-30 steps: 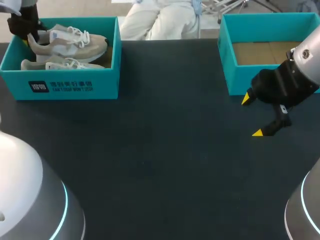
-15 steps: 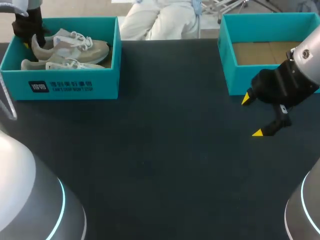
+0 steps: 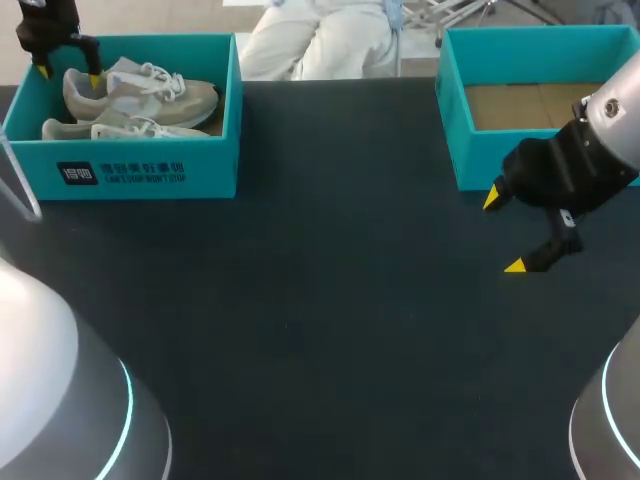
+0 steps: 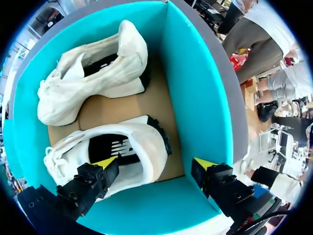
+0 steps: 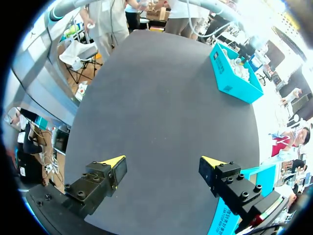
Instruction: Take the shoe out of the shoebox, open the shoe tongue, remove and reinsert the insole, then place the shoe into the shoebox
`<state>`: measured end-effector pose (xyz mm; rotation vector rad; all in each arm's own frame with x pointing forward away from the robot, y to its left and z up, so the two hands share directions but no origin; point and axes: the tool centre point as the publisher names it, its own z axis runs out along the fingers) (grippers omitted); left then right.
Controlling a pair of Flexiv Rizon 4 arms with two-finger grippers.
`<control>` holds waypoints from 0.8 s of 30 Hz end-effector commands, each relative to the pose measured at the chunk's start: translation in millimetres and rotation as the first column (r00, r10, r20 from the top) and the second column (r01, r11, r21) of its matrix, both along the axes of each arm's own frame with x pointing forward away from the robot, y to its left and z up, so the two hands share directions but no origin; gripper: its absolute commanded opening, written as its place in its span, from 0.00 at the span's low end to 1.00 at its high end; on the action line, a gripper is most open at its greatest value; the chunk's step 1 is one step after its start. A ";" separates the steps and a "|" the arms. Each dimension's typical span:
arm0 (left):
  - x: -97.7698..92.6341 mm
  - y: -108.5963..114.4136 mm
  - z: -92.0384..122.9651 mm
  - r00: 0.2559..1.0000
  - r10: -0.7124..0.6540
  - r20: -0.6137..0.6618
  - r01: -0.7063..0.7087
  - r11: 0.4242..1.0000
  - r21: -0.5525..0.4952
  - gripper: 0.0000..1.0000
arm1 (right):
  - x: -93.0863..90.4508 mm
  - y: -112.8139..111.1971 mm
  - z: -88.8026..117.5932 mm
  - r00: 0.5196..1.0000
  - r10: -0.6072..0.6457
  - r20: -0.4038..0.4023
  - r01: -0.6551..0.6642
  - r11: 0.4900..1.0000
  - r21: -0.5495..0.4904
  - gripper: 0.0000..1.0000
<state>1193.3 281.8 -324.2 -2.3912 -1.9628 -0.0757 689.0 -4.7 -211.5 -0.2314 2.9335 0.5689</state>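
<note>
Yellow-tipped, the left fingers [image 4: 103, 165] stand wide apart over one end of the shoebox [image 4: 195, 88]. One tip hangs above the heel opening of the shoe [image 4: 132, 147], the other above or just outside the box's end wall, and neither can be seen to touch anything. That shoe lies in the shoebox beside a second shoe [image 4: 98, 73], set back there and just let go by the left fingers, which now move away. The right fingers [image 5: 113, 164], also wide and empty, hover over the dark surface [image 3: 320, 300] in front of a second box [image 3: 530, 38]. The danger, I judge, is in the straddle: lowering and closing from here could pinch the box wall together with the heel collar and drag the whole box up, or the soft heel could fold and slip free
</note>
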 end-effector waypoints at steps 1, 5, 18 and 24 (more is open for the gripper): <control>-17.1 1.6 25.4 1.000 0.006 0.022 -0.005 0.999 -0.033 1.00 | 0.5 1.2 -0.9 1.000 -0.001 0.000 0.001 1.000 -0.002 1.00; -27.2 1.7 45.2 1.000 0.017 0.024 -0.015 0.998 -0.063 1.00 | 0.5 1.2 -0.9 1.000 -0.001 0.000 0.001 1.000 -0.002 1.00; -49.8 5.1 70.8 1.000 0.014 0.019 -0.013 0.998 -0.060 1.00 | 0.5 1.2 -0.9 1.000 -0.001 0.000 0.001 1.000 -0.002 1.00; -49.8 5.1 70.8 1.000 0.014 0.019 -0.013 0.998 -0.060 1.00 | 0.5 1.2 -0.9 1.000 -0.001 0.000 0.001 1.000 -0.002 1.00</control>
